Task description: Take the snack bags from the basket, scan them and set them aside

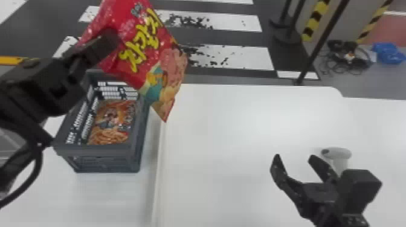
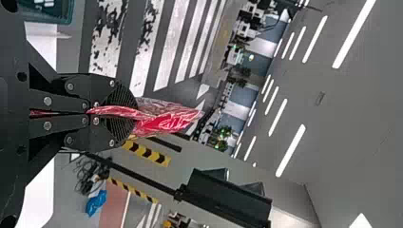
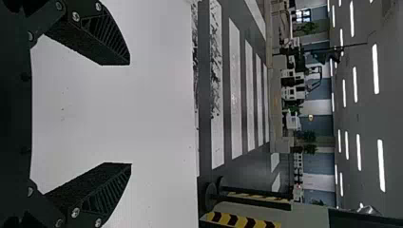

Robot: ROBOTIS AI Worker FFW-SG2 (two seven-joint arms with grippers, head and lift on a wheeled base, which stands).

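Left gripper (image 1: pixel 114 39) clamped on red snack bag (image 1: pixel 142 45), held aloft. Orange snack bag (image 1: pixel 111 120) lies inside grey basket (image 1: pixel 99 149). Right gripper (image 1: pixel 294 157): fingers spread, empty, above white table (image 1: pixel 235 135); handheld scanner (image 1: pixel 339 153) near it, on the tabletop.

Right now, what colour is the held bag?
The bag is mostly red with yellow lettering, clearest in the head view.

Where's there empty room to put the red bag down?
On the white tabletop between the basket and the right gripper, and on the basket's near side. It's crowded around the scanner, close to that gripper.
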